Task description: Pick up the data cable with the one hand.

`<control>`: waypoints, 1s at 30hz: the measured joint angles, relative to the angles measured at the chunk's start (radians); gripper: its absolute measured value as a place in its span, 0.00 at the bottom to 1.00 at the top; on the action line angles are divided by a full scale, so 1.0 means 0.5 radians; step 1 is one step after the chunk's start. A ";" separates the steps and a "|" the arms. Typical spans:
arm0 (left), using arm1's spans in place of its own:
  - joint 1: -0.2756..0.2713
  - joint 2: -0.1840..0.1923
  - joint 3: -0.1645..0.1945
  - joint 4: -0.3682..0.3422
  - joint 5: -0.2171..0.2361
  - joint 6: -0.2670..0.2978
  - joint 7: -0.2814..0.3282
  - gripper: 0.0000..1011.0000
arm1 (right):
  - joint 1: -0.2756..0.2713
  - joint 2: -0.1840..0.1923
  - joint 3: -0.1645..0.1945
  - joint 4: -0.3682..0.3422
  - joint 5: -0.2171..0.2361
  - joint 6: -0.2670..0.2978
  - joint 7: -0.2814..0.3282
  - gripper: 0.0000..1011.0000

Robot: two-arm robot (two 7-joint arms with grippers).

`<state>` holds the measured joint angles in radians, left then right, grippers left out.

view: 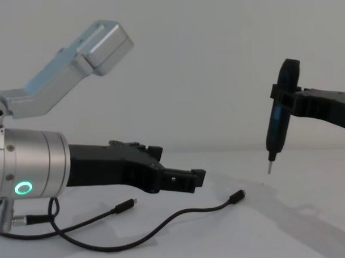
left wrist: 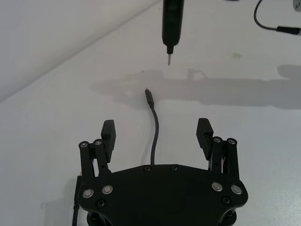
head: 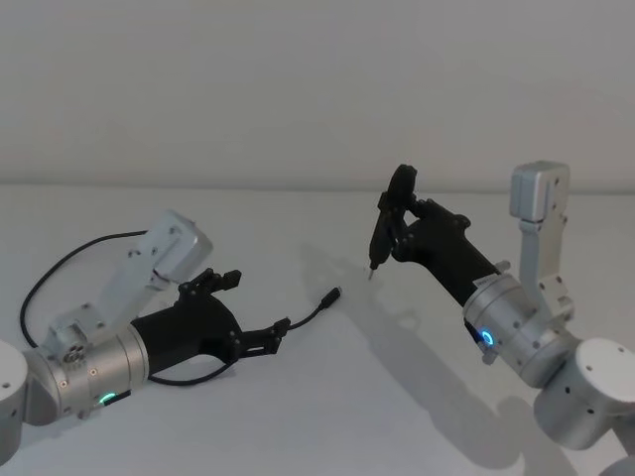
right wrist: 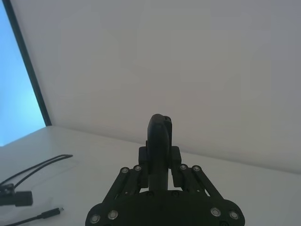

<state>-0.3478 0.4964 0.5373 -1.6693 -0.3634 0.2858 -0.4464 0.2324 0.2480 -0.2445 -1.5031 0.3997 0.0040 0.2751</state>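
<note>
Right end effector (right wrist: 160,165) clamped on a black tool (right wrist: 160,132), with the white counter (right wrist: 244,188) beyond.
The tool is gripped from both sides, and its rounded end stands up past the linkage against a plain pale wall (right wrist: 188,61). Farther off on the counter lies the data cable (right wrist: 44,215), its small plug free, near the left gripper's black fingertip (right wrist: 16,198), with a cable curving behind it. A blue panel (right wrist: 16,89) with a dark edge rises behind them.
</note>
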 joint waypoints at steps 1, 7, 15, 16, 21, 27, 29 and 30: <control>-0.005 0.000 0.005 0.000 0.005 0.016 0.002 0.99 | 0.011 -0.002 -0.003 0.013 0.004 -0.003 0.008 0.27; -0.026 -0.008 0.023 0.021 0.020 0.073 0.001 0.99 | 0.078 -0.013 -0.024 0.091 0.030 -0.031 0.068 0.27; -0.080 -0.041 0.066 0.093 0.037 0.131 -0.046 0.99 | 0.144 -0.023 -0.044 0.178 0.061 -0.065 0.122 0.27; -0.085 -0.045 0.070 0.101 0.039 0.134 -0.050 0.99 | 0.149 -0.023 -0.046 0.185 0.064 -0.067 0.126 0.27; -0.123 -0.071 0.098 0.159 0.053 0.156 -0.074 0.99 | 0.175 -0.025 -0.054 0.221 0.080 -0.083 0.148 0.27; -0.161 -0.095 0.126 0.213 0.082 0.191 -0.084 0.99 | 0.205 -0.023 -0.065 0.269 0.101 -0.100 0.176 0.27; -0.171 -0.101 0.131 0.227 0.091 0.202 -0.084 0.99 | 0.211 -0.023 -0.067 0.277 0.105 -0.104 0.180 0.27; -0.175 -0.103 0.133 0.233 0.095 0.208 -0.084 0.99 | 0.213 -0.022 -0.068 0.283 0.107 -0.106 0.182 0.27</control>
<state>-0.4356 0.4447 0.6040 -1.5530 -0.3157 0.3897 -0.4884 0.3390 0.2370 -0.2785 -1.3615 0.4533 -0.0489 0.3660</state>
